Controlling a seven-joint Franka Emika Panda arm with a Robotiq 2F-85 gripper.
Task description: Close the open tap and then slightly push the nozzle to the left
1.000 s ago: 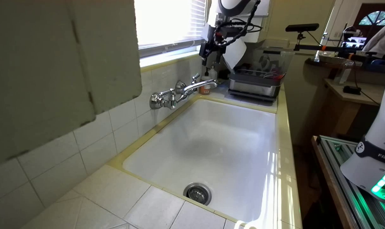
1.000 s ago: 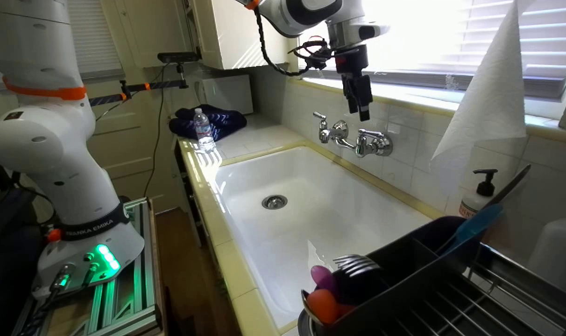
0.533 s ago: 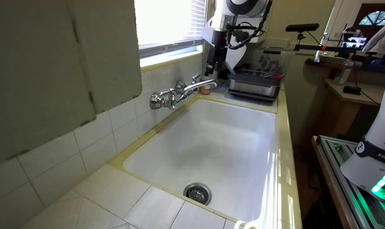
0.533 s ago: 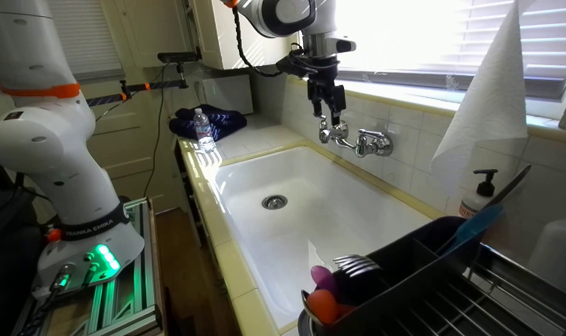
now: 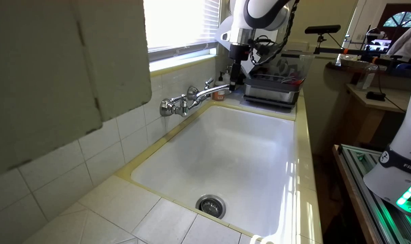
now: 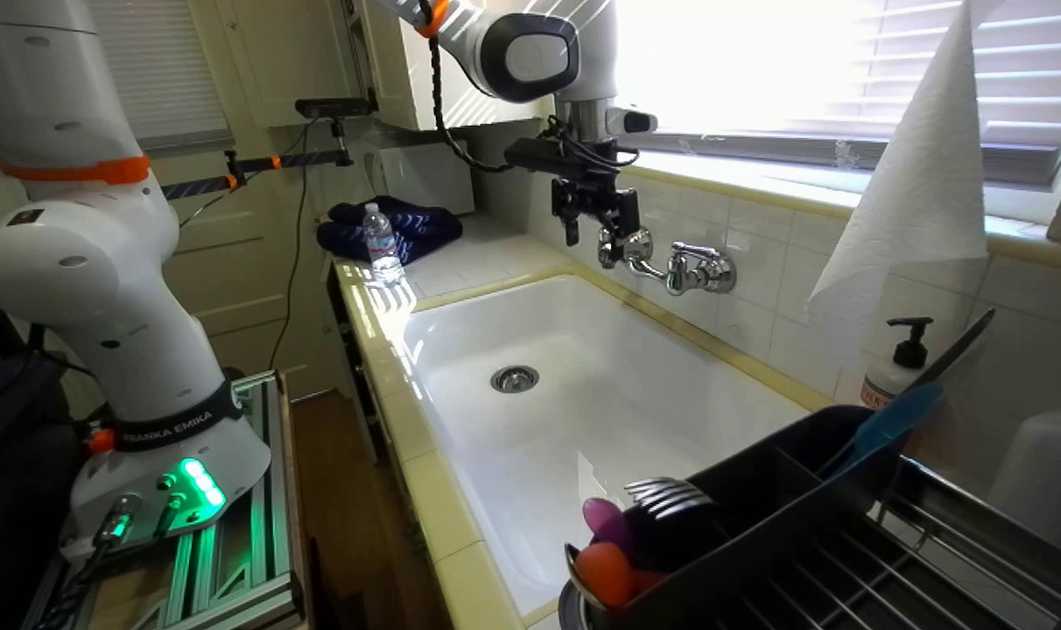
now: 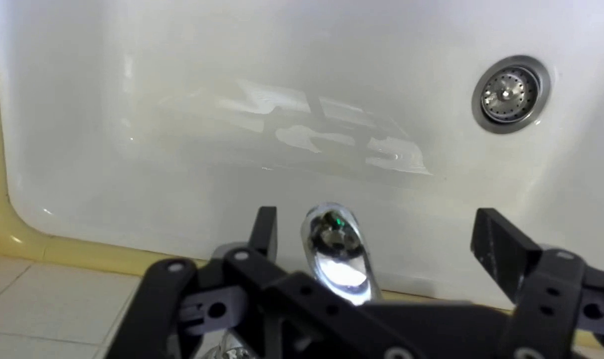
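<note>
The chrome tap [image 5: 183, 105] is mounted on the tiled wall above the sink; it also shows in an exterior view [image 6: 701, 269], with its farther handle partly behind the gripper. The chrome nozzle [image 5: 212, 90] projects from the tap over the sink. My gripper [image 5: 232, 86] is at the nozzle's end and hides its tip there. The gripper [image 6: 590, 247] is open and points down. In the wrist view the nozzle [image 7: 339, 254] lies between the open fingers of the gripper [image 7: 376, 219], nearer the left finger, with a gap on both sides. Its rear part is hidden.
The white sink [image 6: 530, 455] with its drain [image 6: 515, 379] lies below. A dish rack [image 6: 758, 534] with utensils, a soap bottle [image 6: 889, 376] and a hanging paper towel [image 6: 907, 192] are beside it. A water bottle [image 6: 382, 245] stands on the far counter.
My gripper has come down from above the tap to the nozzle's end and has turned about its wrist. The tap and nozzle look unmoved.
</note>
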